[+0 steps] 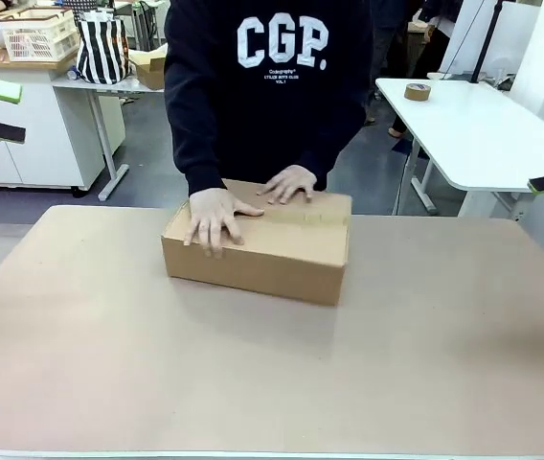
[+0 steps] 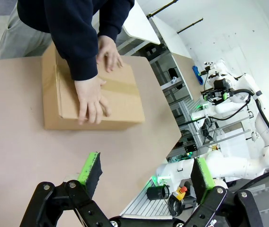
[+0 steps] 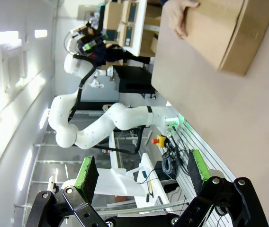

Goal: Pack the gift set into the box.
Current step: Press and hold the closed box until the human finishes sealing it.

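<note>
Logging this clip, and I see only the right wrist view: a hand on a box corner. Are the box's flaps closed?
Observer: Yes, the front view shows the box with its top flaps folded down.
Operator: One hand on it, or two?
Observer: Two: the person's right hand and left hand lie flat on top.

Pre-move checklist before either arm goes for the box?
1. Box flaps down: ok, top lies flat.
2. Person off the box: not ok, one hand and the other hand rest on its top.
3. Left gripper open, empty: ok.
4. Right gripper open, empty: ok.
5. Grippers apart from box: ok.
6. Gift set inside: cannot tell, box shut.
</note>
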You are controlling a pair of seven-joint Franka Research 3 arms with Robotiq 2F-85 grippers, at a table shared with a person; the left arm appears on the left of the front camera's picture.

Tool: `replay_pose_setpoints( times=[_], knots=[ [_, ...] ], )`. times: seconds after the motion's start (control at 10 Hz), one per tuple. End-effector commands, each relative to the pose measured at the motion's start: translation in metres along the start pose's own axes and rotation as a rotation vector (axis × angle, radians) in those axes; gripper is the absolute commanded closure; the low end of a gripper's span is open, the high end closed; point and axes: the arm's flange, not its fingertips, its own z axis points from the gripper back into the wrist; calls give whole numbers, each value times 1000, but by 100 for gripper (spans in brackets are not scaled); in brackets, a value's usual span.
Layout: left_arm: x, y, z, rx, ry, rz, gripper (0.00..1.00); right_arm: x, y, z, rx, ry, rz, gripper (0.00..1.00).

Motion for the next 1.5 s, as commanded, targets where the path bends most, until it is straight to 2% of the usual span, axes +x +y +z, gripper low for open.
replay_pose_setpoints(
  times=[0.0, 1.4],
  knots=[
    [0, -1, 2, 3, 13, 8, 0, -2, 2, 3, -4, 12, 0, 0],
    [0, -1, 2, 3, 13, 8, 0, -2, 2, 3, -4, 12, 0, 0]
  ],
)
